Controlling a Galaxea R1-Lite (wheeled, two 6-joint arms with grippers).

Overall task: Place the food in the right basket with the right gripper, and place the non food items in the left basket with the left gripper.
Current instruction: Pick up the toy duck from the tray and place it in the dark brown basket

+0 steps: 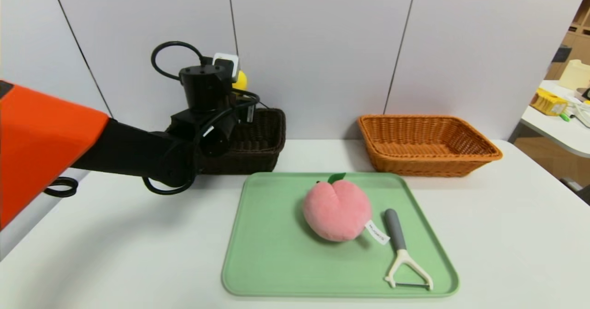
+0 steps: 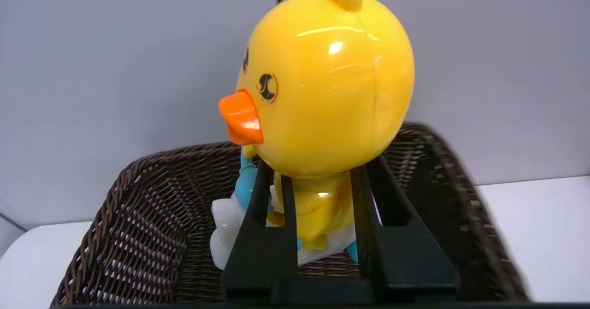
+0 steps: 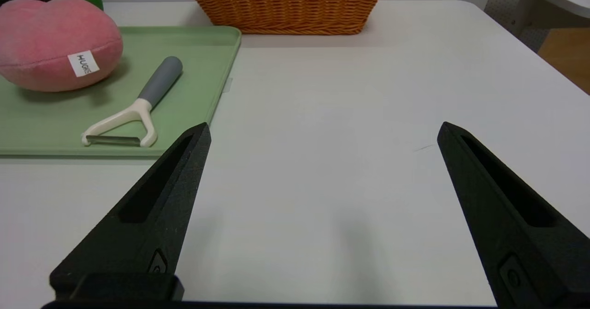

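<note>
1. While the head view hides its fingers behind the wrist, the left wrist view shows the left gripper (image 2: 318, 180) pinching a glossy yellow plastic duck toy (image 2: 322, 83) by the body, above the dark brown wicker basket (image 2: 138, 216).
2. Only the right wrist view shows the right gripper (image 3: 322, 131), spread wide over bare white table (image 3: 332, 92).
3. Ahead of it, toward the left arm's side, a pink plush peach (image 1: 337, 210) and grey-handled white peeler (image 1: 402, 249) lie just apart on the green tray (image 1: 276, 253).
4. Beyond the tray's far edge sits the orange wicker basket (image 1: 426, 145).
</note>
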